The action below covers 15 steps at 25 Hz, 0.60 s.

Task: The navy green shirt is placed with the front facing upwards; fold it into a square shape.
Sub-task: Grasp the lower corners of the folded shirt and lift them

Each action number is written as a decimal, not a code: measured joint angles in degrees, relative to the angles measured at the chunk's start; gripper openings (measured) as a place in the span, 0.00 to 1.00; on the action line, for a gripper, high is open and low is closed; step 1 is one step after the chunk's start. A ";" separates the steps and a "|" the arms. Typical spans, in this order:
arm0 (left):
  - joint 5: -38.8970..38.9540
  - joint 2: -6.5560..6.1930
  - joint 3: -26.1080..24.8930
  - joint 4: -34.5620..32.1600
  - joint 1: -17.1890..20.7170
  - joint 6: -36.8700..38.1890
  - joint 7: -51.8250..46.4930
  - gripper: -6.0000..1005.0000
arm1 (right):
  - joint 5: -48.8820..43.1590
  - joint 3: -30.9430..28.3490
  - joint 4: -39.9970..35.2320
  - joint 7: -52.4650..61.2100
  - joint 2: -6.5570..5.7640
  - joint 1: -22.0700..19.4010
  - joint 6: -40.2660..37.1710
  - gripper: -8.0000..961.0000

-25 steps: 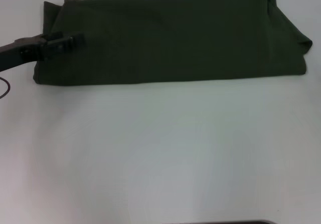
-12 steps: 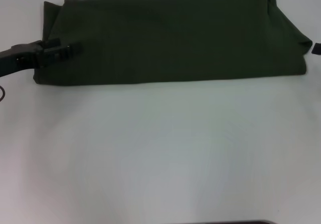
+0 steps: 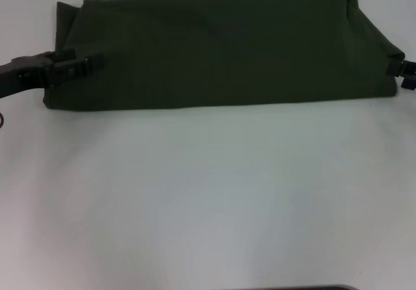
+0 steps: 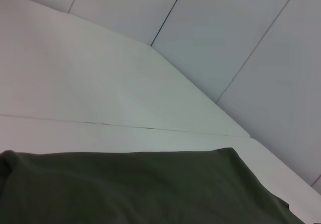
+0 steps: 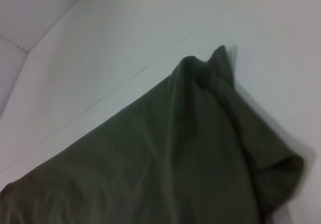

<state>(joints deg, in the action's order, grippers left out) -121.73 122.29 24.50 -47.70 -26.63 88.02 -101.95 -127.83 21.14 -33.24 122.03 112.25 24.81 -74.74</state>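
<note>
The navy green shirt (image 3: pixel 221 49) lies folded into a long flat band across the far side of the white table (image 3: pixel 208 199), with only plain green cloth showing. My left gripper (image 3: pixel 91 63) reaches in from the left and sits over the band's left end. My right gripper (image 3: pixel 407 75) pokes in at the right edge of the head view, beside the band's right end. The left wrist view shows flat green cloth (image 4: pixel 140 189). In the right wrist view the shirt (image 5: pixel 160 153) ends in a bunched, layered corner.
A pale panelled wall (image 4: pixel 241 38) stands behind the table's far edge. Bare white tabletop stretches from the shirt toward me. A dark edge (image 3: pixel 292 287) shows at the bottom of the head view.
My left gripper has drawn back a little to the left along the shirt's left end. My right gripper has come into view at the right edge, next to the shirt's right end.
</note>
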 joint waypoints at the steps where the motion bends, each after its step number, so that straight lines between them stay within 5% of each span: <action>1: 0.00 -0.02 -0.06 -0.01 0.00 -0.02 0.00 0.91 | 0.00 0.04 0.01 0.00 -0.01 0.00 0.30 0.73; 15: 0.01 -0.13 0.00 0.03 -0.14 -1.26 -0.39 0.91 | -0.05 1.22 0.81 -0.50 1.04 0.56 3.98 0.73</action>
<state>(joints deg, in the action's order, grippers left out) -121.73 122.16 24.51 -47.67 -26.77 86.77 -102.33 -127.88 22.37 -32.44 121.53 113.29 25.37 -70.76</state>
